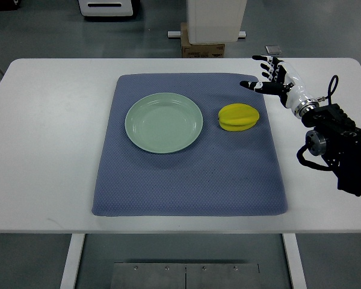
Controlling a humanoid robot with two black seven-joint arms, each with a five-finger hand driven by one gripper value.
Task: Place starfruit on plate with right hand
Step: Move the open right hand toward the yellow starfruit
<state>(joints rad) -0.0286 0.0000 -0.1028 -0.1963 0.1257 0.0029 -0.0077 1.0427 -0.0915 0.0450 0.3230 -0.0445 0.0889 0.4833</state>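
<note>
Starfruit (239,117): lying on the blue mat (186,180), just right of the plate, not touching it.
Plate (163,122): pale green, on the mat.
Right hand (275,76): fingers spread, grasping nothing, above the bench (48,150) beyond the starfruit.

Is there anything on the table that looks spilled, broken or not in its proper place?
Nothing stands out. The starfruit lies whole on the blue mat, just right of the empty green plate. The right hand hovers open above the mat's far right corner.
</note>
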